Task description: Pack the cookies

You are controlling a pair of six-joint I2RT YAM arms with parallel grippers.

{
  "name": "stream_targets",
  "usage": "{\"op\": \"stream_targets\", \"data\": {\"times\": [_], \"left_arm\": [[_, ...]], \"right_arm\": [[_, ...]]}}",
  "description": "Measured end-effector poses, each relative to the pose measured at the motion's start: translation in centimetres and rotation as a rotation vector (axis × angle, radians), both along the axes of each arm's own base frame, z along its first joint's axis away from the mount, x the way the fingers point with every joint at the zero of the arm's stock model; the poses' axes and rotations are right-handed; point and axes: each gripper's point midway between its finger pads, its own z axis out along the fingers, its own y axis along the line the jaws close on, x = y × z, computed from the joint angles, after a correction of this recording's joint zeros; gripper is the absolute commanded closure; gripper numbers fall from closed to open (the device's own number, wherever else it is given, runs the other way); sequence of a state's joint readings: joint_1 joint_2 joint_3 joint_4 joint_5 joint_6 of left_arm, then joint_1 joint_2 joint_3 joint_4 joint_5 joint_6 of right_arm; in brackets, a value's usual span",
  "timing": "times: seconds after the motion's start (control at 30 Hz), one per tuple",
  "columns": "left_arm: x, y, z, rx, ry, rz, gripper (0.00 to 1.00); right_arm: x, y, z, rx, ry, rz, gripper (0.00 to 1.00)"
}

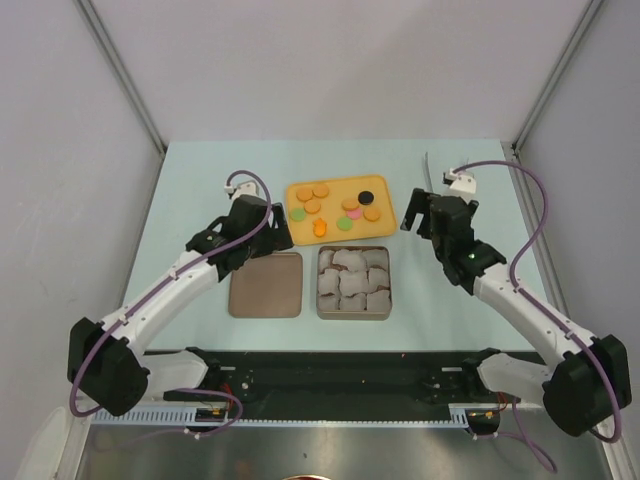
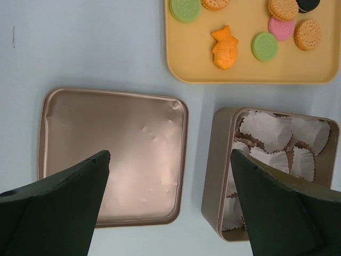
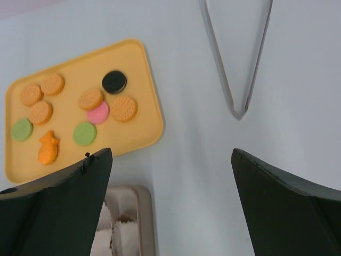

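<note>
The left hand (image 1: 272, 224) hovers over the pale table (image 1: 200, 180) with its jaws spread wide and nothing between them, just beyond the far edge of a flat bronze lid (image 1: 266, 284). From the left wrist camera, the lid lies open side up beneath the left of the two dark fingers (image 2: 64, 202). Just to the right of the lid, apart from it, sits a square bronze tin (image 1: 354, 318) packed with crumpled white paper cups (image 1: 352, 282); no cookie shows in it. On the far side of the tin lies a yellow tray (image 1: 335, 190), and all the cookies (image 1: 312, 206) rest there: round orange ones at the left end and middle, two green, one pink, one black (image 1: 366, 197) toward the right end, and an orange fish-shaped one (image 1: 320, 228) at the near edge. Right of the tray, metal tongs (image 3: 238, 113) lie on the bare table with their joined end toward the near side. The right hand (image 1: 412, 215) hangs just beside the tray's right end, likewise released, jaws wide apart and gripping nothing, with the tray's right end and the tongs seen between its fingers (image 3: 69, 202) in the right wrist view.
</note>
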State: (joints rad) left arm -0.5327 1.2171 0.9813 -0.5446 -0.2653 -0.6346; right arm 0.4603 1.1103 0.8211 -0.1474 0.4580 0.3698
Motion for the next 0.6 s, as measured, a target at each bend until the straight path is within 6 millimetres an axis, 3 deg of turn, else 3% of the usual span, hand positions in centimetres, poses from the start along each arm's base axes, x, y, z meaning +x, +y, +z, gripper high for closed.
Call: {"op": "stream_targets", "data": {"times": [0.1,0.3,0.43,0.6], "left_arm": [[-0.5,0.2,-0.3,0.0,0.024,0.008,0.0],[-1.9,1.4,-1.4,0.052,0.089,0.031,0.0],[-2.3,1.7,-2.0,0.067,0.11,0.031,0.0],[-2.9,1.6,-2.8,0.065,0.134,0.014,0.0]], "right_arm": [[2.0,-0.8,1.1,-0.004,-0.021,-0.037,0.0],[8.4,-6.0,1.5,0.042,0.027,-0.217,0.0],[11.1,-8.9,-1.3,-0.018,0.1,-0.298,0.0],[12.5,-9.7,-7.0,-0.19,0.246,-0.259,0.0]]}}
